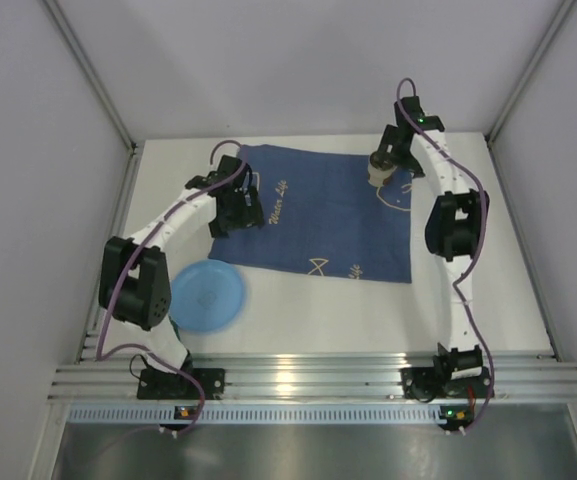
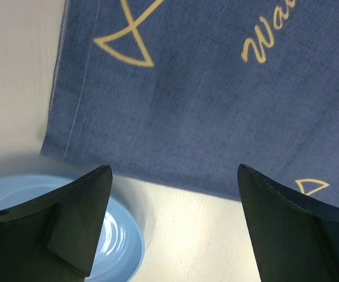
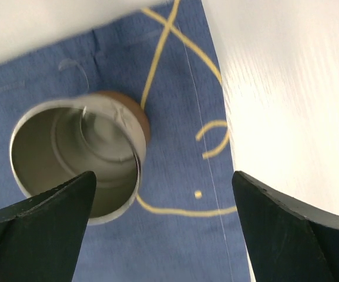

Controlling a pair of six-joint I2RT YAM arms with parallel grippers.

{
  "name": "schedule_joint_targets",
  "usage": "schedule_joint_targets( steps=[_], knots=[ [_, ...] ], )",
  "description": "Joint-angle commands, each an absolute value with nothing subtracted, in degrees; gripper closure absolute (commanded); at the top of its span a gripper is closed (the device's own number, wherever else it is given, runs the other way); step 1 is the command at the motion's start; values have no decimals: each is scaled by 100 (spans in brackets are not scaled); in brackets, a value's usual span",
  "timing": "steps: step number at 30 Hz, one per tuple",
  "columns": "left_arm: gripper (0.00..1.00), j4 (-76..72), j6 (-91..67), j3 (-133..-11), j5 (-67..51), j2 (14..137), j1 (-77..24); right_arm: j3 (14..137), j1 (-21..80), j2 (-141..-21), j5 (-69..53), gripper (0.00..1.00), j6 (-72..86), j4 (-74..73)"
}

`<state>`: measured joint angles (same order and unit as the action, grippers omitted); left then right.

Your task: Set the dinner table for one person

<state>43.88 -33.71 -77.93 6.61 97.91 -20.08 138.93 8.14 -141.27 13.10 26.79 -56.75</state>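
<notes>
The dinner table (image 1: 298,310) is a white top with a dark blue fish-print mat (image 1: 318,215) laid on it. A light blue plate (image 1: 208,297) lies on the table just off the mat's near left corner. A pale cup (image 1: 379,174) stands upright on the mat's far right corner. My right gripper (image 1: 388,158) hovers over it, open; in the right wrist view the cup (image 3: 75,158) sits by the left finger, outside the gripper (image 3: 163,176). My left gripper (image 1: 233,215) is open over the mat's left edge. Its wrist view shows the gripper (image 2: 174,170), the plate (image 2: 116,235) and the mat (image 2: 187,100).
Grey enclosure walls (image 1: 28,150) stand close on both sides and behind the table. An aluminium rail (image 1: 318,380) carrying both arm bases runs along the near edge. Bare white table (image 3: 287,88) lies right of the mat.
</notes>
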Motion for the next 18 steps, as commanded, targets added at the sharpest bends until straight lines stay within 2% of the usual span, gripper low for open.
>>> schedule_joint_targets(
  steps=[1,10,14,18],
  knots=[
    [8,3728,-3191,-8112,510,10151,-2048,13467,931,-12852,1142,0,2848,-5642],
    [8,2979,-2839,-8016,510,11021,-2022,11041,1774,-10024,1423,0,2874,-5538],
    [8,2980,-2839,-7806,527,11109,-1942,9602,2188,-8960,1485,0,3023,-5335],
    [9,2962,-2979,-7366,615,11004,-1925,8659,2215,-8219,1441,0,3190,-5291]
  ],
)
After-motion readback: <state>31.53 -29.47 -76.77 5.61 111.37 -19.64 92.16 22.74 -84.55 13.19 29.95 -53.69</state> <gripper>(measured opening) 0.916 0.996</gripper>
